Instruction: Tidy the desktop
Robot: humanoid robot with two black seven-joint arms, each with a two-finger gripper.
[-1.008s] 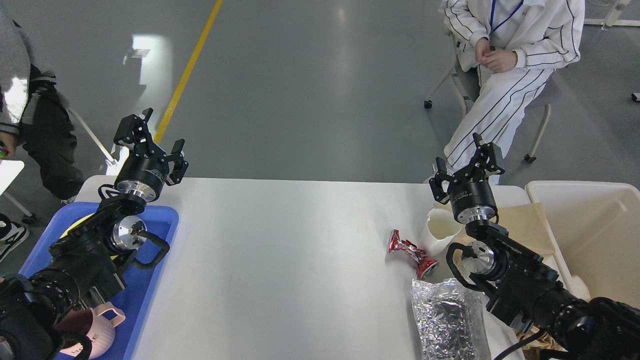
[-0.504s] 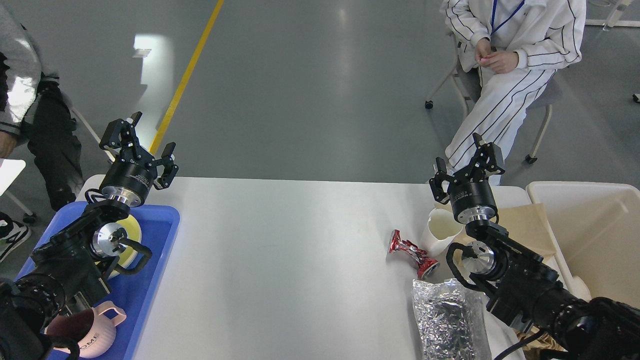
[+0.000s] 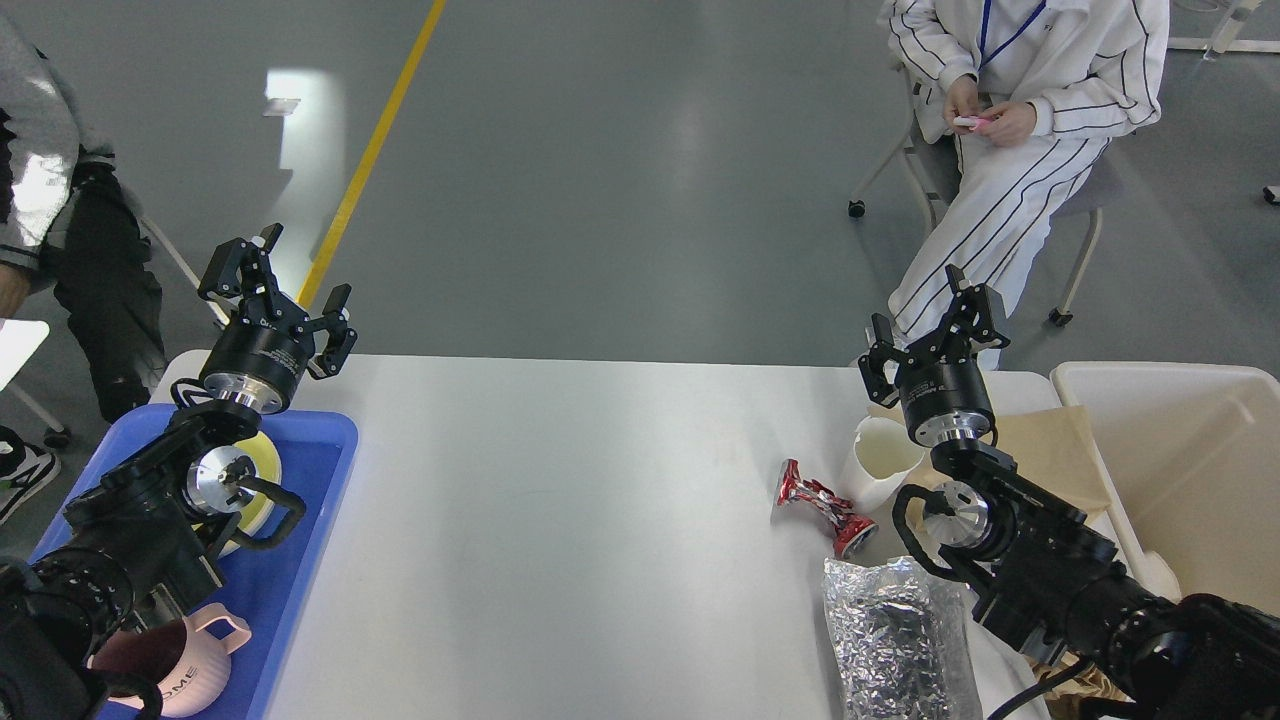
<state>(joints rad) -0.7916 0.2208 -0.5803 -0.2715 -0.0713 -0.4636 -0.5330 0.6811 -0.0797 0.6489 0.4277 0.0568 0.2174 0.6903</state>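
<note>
The white desktop (image 3: 560, 520) fills the middle of the head view. On its right side lie a crushed red can (image 3: 822, 505), a white paper cup (image 3: 878, 468) tipped on its side, a silver foil bag (image 3: 898, 640) and a sheet of brown paper (image 3: 1050, 455). My left gripper (image 3: 280, 290) hangs open above the far left corner, over the blue tray (image 3: 310, 500), holding nothing. My right gripper (image 3: 935, 325) stands open above the far edge behind the cup, holding nothing.
The blue tray holds a yellow round object (image 3: 258, 480) and a pink mug (image 3: 180, 670). A cream-white bin (image 3: 1190, 470) stands at the right. A seated person (image 3: 1010, 130) is beyond the table at the right, another person (image 3: 60, 200) at the left.
Over the second my left gripper has shifted slightly left, uncovering more of the yellow object in the tray. The right arm has not moved. The seated person now holds something pink.
</note>
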